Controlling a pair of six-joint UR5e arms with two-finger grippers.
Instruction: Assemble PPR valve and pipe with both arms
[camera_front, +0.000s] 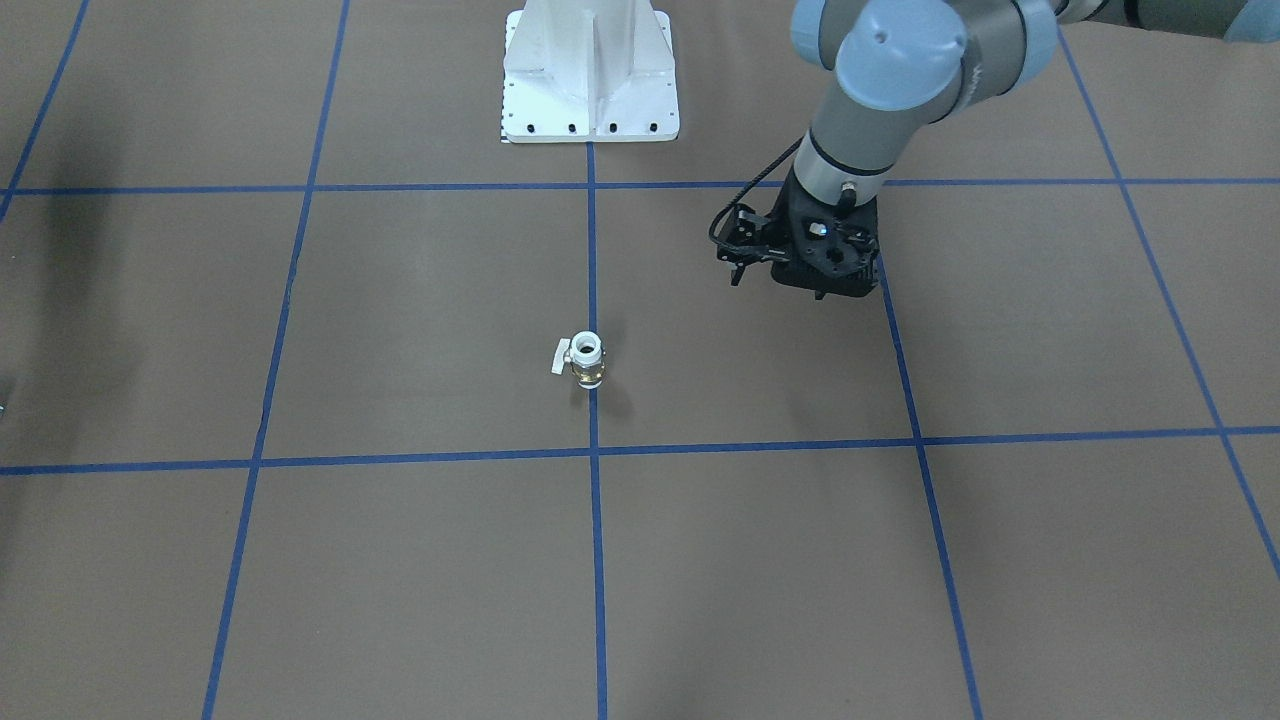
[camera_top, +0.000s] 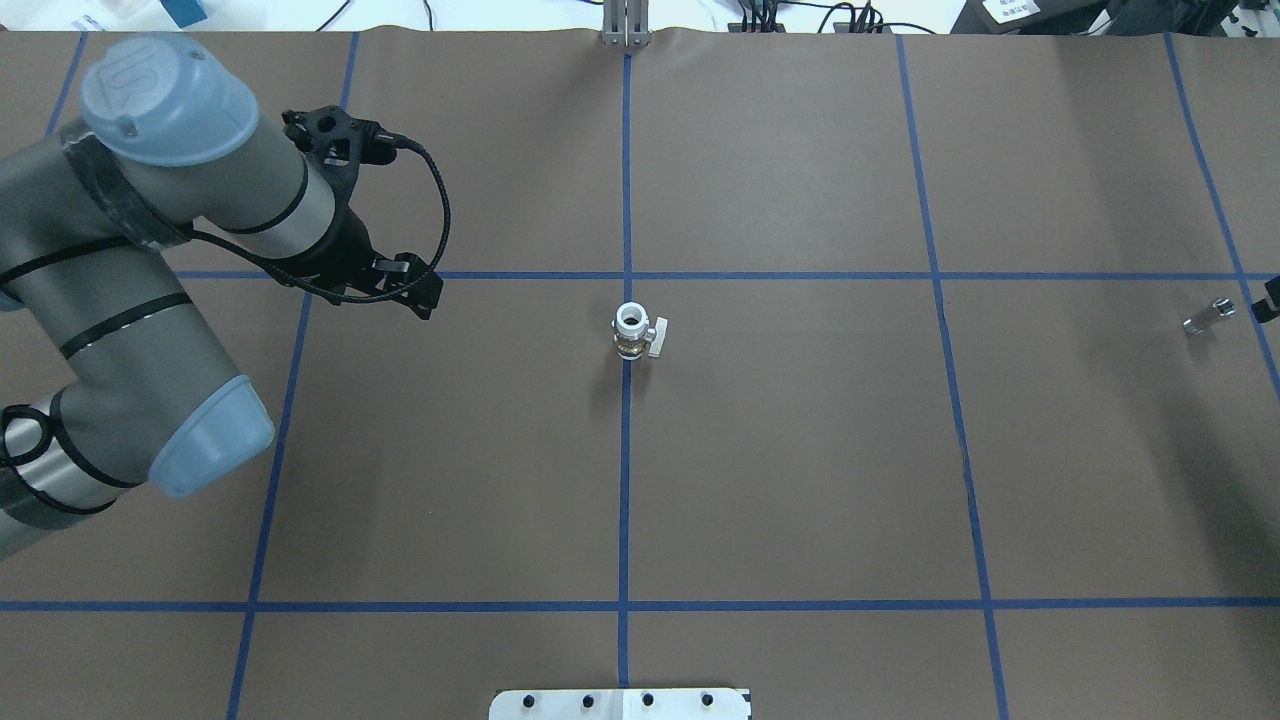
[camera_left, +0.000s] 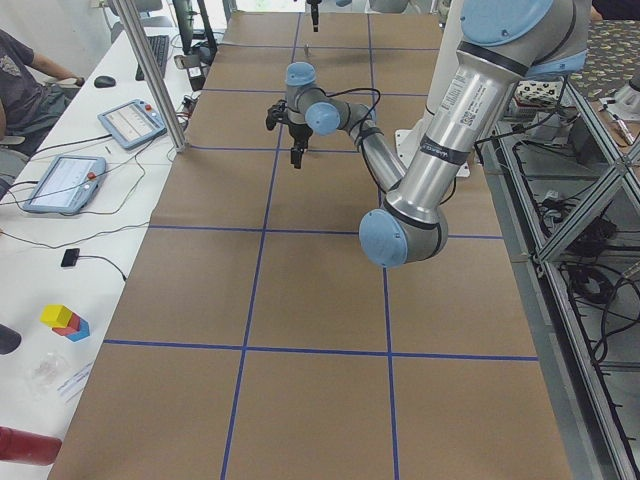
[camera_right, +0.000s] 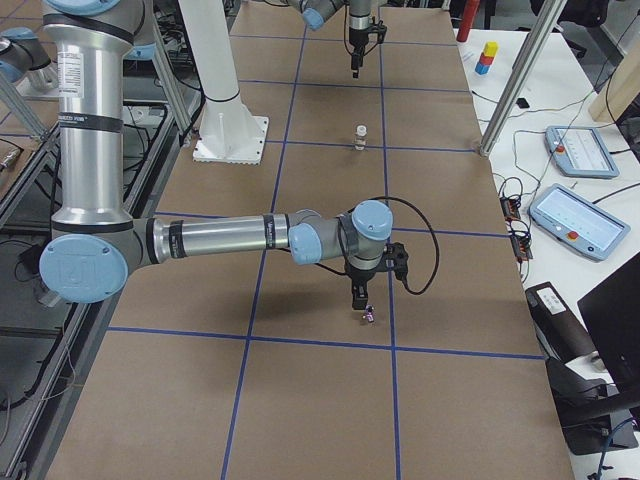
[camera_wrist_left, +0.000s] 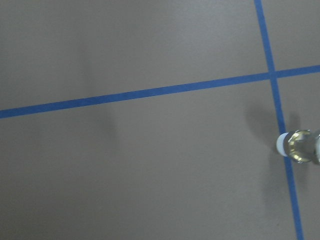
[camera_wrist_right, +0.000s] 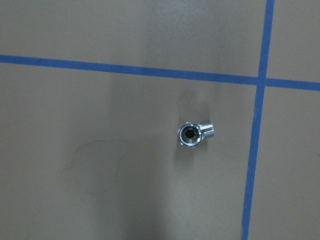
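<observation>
The PPR valve (camera_top: 635, 332) stands upright on the centre blue line, white collar up, brass middle, pale lever to one side; it also shows in the front view (camera_front: 585, 358) and at the right edge of the left wrist view (camera_wrist_left: 300, 147). The pipe (camera_top: 1207, 316), a short silvery stub, lies far out on my right side, and the right wrist view looks into its round mouth (camera_wrist_right: 195, 134). My left gripper (camera_top: 412, 288) hovers well left of the valve. My right gripper (camera_right: 360, 297) hangs well above the pipe (camera_right: 368, 316). The left gripper is open; I cannot tell whether the right one is open or shut.
The white bolted pedestal (camera_front: 590, 75) stands at the robot's side of the brown, blue-taped table (camera_top: 800, 450). Operators' tablets (camera_left: 62, 182) and toy blocks (camera_left: 65, 321) lie on the white side bench, off the work surface.
</observation>
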